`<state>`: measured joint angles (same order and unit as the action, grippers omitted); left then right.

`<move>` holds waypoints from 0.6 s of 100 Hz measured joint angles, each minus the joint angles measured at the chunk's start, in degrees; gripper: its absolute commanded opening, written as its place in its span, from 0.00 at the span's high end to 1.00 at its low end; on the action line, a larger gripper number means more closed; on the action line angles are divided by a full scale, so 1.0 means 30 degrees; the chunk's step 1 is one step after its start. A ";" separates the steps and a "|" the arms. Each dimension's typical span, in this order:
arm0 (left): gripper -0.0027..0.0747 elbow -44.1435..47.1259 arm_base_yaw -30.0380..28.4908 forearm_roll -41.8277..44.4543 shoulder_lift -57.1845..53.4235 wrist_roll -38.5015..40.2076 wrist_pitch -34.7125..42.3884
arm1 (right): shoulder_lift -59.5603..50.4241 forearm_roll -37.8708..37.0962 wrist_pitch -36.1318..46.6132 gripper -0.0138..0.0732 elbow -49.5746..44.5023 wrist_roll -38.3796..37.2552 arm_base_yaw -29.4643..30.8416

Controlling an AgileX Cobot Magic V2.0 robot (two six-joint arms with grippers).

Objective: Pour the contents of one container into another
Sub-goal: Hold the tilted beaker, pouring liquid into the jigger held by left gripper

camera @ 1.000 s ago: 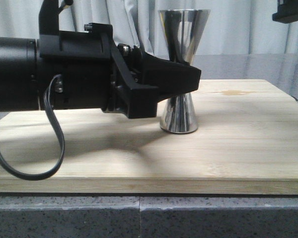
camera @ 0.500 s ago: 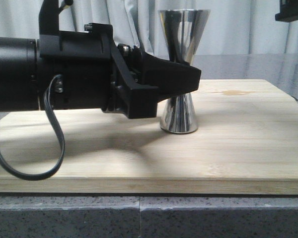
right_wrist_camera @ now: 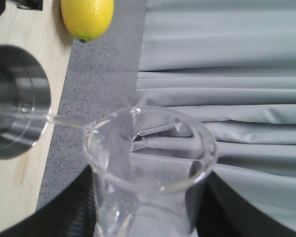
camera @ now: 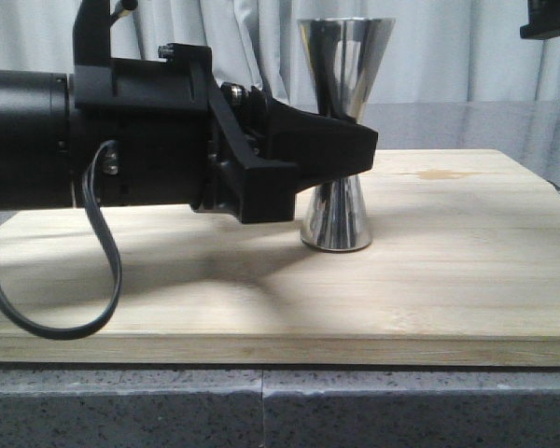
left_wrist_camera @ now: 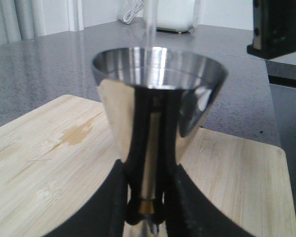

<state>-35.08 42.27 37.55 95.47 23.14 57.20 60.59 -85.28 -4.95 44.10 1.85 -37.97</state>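
Front view: wooden board on the grey worktop, left gripper clenched about the waist of the upright jigger. Right wrist view: right gripper grasping the tilted beaker, thin stream off its lip into the jigger. Best done holding tilt steady, lip centred over the cup

Low front view; both wrist views on jigger.

- The shiny hourglass jigger is standing upright near the wooden board's middle.
- The clear glass beaker is tilting, streaming clear liquid from its lip into the jigger.
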 measured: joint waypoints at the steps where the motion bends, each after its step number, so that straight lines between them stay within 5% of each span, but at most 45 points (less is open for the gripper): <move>1: 0.99 0.0000 0.0000 0.0000 0.0000 0.0000 0.0000 | 0.0000 0.0000 -0.0001 0.62 0.0000 0.0000 0.0000; 60: 0.99 0.0000 0.0000 0.0000 0.0000 0.0000 0.0000 | 0.0000 -0.0777 0.0039 0.62 0.0000 0.0000 0.0000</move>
<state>-35.08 42.27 37.55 95.47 23.14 57.20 60.59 -87.61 -4.83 44.10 1.85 -37.97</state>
